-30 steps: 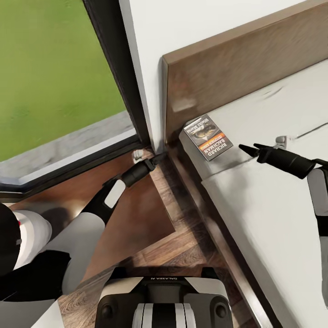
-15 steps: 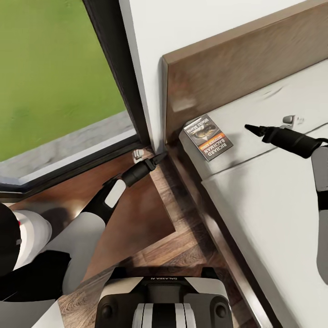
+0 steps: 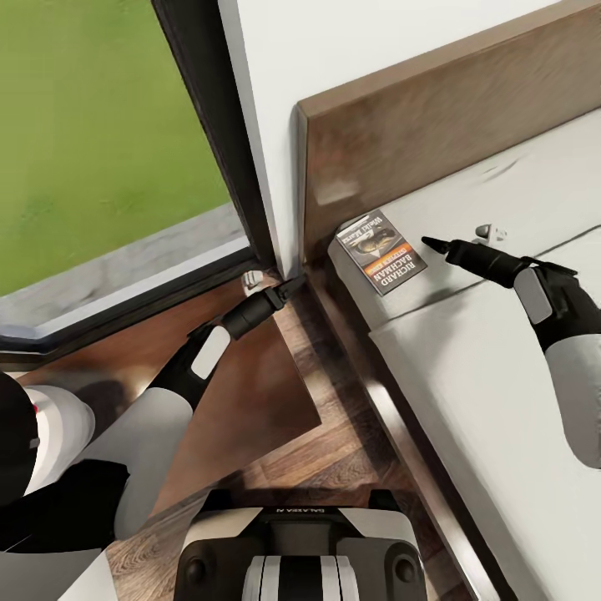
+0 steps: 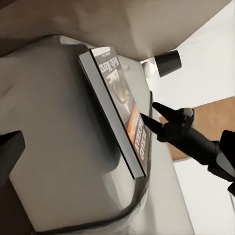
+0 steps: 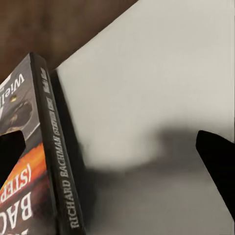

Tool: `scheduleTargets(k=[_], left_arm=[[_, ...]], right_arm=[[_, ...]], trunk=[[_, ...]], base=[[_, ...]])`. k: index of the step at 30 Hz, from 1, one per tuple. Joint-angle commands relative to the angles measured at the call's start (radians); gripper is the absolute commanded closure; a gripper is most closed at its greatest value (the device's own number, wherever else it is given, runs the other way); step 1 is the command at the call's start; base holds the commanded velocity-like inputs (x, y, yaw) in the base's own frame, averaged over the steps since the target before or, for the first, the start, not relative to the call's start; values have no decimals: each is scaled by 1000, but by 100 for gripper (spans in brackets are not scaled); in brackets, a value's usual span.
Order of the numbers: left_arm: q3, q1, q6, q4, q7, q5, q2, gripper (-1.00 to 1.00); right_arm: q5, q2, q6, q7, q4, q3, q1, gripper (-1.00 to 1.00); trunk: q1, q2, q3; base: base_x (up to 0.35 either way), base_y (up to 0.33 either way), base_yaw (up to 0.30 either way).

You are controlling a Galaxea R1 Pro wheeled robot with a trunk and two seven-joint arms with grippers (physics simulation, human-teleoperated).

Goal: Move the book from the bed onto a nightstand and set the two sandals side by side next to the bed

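Note:
The book (image 3: 381, 250) lies flat on the light-grey mattress of the bed (image 3: 492, 376), at the corner by the headboard. My right gripper (image 3: 434, 244) hovers open just right of it, pointing at its edge. In the right wrist view the book (image 5: 29, 186) is at one side: one finger (image 5: 10, 152) overlaps the cover and the other finger (image 5: 218, 161) is over bare mattress. My left gripper (image 3: 292, 289) is open and empty above the nightstand (image 3: 275, 392), close to the bed frame's corner. It looks at the book (image 4: 120, 107) and the right gripper (image 4: 149, 111). The sandals are out of view.
The dark wooden headboard (image 3: 401, 133) rises behind the book against a white wall. A tall dark-framed window (image 3: 83, 125) showing grass stands left of the nightstand. A strip of wood-plank floor (image 3: 351, 451) runs between nightstand and bed, with my base (image 3: 300, 551) below.
My right gripper swung away over the mattress, then came back left toward the book, and its tips are now closer to the book's edge. The left arm and the book stayed put.

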Motion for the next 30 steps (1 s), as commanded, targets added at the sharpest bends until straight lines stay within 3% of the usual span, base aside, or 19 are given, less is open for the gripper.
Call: scheduleTargets(k=[1,7,30], left_arm=[[-2,-1,10,-2,-1,10,0,-100],[-3,-1,10,-14,-1,10,0,-100],[-4,-1,10,-14,-3,12,0,-100]], right_arm=[[6,25,-8,1,56,6,-13,-100],[11,47,-22,1,71,7,-19,-100],[9,56,-22,3,65,13,-19,-100]], trunk=[[0,0,0],[0,0,0],[0,0,0]], base=[[0,0,0],[0,0,0],[0,0,0]])
